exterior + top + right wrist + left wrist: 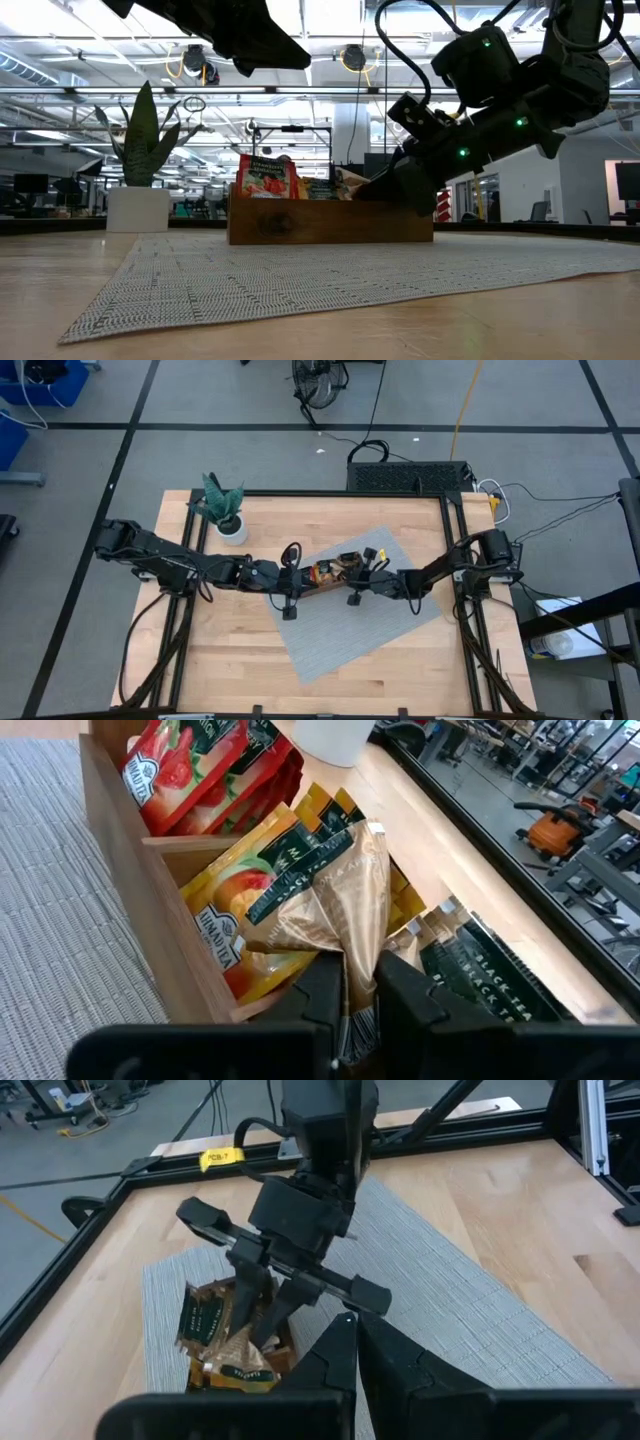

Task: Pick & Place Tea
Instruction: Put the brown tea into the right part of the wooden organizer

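A brown wooden tray (322, 574) stands on the grey mat (350, 620), with tea sachets upright in its compartments: red (200, 760), orange-yellow (225, 910) and dark ones (485, 975). My right gripper (350, 1010) reaches into the tray from the table's right and is shut on a pale gold sachet (345, 900). It also shows in the low view as my right gripper (380, 188) at the tray's right end. My left gripper (355, 1345) hovers shut and empty above the mat, over the tray's left end, well above it in the low view. My right gripper pinches the pale gold sachet's near corner (352, 975) between its two fingers. The fingers slant down from the table's right side. The sachet stands crumpled and twisted among the orange-yellow ones, inside the tray's compartment; whether it is lifted off the bottom I cannot tell.
A potted plant in a white pot (230, 525) stands at the far left of the table, beyond the mat. The tray's wooden walls (150, 870) and dividers close in around the right gripper's fingers. A black frame rail (455, 550) runs along the table's right edge.
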Tool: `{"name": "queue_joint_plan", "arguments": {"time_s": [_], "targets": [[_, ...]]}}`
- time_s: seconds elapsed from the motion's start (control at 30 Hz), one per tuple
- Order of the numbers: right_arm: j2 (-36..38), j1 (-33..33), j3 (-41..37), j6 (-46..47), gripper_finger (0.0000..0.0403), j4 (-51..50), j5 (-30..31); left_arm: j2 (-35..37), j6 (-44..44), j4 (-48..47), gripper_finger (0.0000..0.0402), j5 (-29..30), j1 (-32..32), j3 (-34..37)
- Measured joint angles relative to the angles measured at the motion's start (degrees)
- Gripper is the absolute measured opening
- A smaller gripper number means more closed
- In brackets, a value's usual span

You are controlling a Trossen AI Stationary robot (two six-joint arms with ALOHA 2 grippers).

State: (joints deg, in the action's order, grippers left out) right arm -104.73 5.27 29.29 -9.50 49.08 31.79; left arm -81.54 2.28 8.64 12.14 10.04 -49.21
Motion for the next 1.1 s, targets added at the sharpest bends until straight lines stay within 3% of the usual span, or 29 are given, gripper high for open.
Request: {"name": "queue_joint_plan", "arguments": {"time_s": [0.1,0.3,0.47,0.63,1.1], "targets": [[0.72,0.05,-0.04,-0.6,0.0036,-0.82,-0.07,0.0,0.0,-0.02,0.0021,0.0,0.0,0.02],[5.01,0.19,-0.06,-2.47,0.0113,-3.36,-0.04,0.0,-0.03,-0.34,0.0021,0.0,0.0,0.0],[10.35,0.97,-0.17,-2.42,0.0145,-9.31,0.11,0.0,-0.28,-0.74,0.0021,0.0,0.0,0.01],[14.87,1.21,-0.34,-2.2,0.0151,-15.63,1.18,0.0,-0.96,-1.05,0.0021,-0.02,0.0,0.0],[17.27,0.77,-0.25,-2.25,0.0154,-15.07,1.16,0.0,-1.09,-1.31,0.0021,-0.02,0.0,0.0]]}}
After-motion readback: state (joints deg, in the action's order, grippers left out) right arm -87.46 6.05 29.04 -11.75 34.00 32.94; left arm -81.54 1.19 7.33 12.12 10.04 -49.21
